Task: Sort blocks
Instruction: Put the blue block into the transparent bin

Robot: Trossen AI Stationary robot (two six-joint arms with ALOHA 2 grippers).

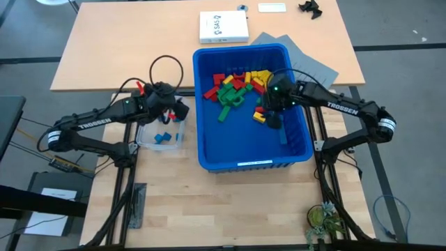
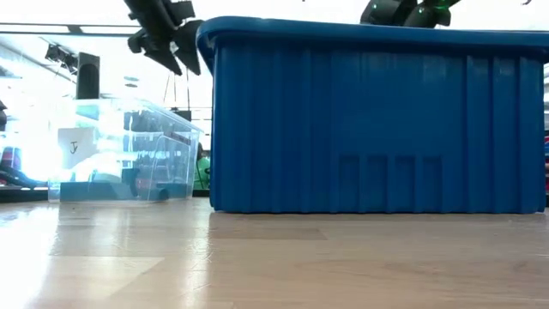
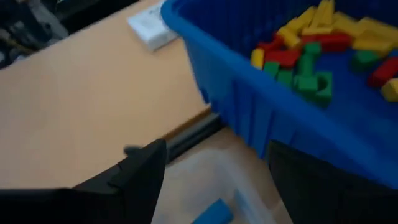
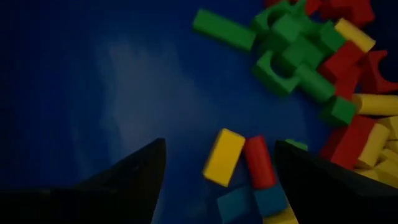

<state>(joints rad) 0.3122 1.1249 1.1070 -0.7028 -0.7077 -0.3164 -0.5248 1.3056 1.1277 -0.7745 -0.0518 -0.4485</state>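
Observation:
Many red, yellow, green and blue blocks [image 1: 237,87] lie heaped on the floor of the large blue bin [image 1: 209,150], mostly in its far half. My right gripper [image 1: 268,117] hangs open inside the bin. Below its fingers [image 4: 221,144] lie a yellow block [image 4: 224,157], a red block [image 4: 259,163] and blue blocks [image 4: 249,200], none touched. My left gripper [image 1: 178,111] stands open and empty above the far edge of the small clear tub [image 1: 146,139]. Blue blocks [image 1: 164,137] lie on the tub's floor, and one [image 3: 214,211] shows in the left wrist view.
A white box [image 1: 223,26] and a grey sheet [image 1: 310,63] lie on the table beyond the bin. A black cable loop [image 1: 166,70] arches behind the left arm. A small plant [image 1: 324,223] stands near the front right. In the low view the bin's wall [image 2: 377,120] hides its contents.

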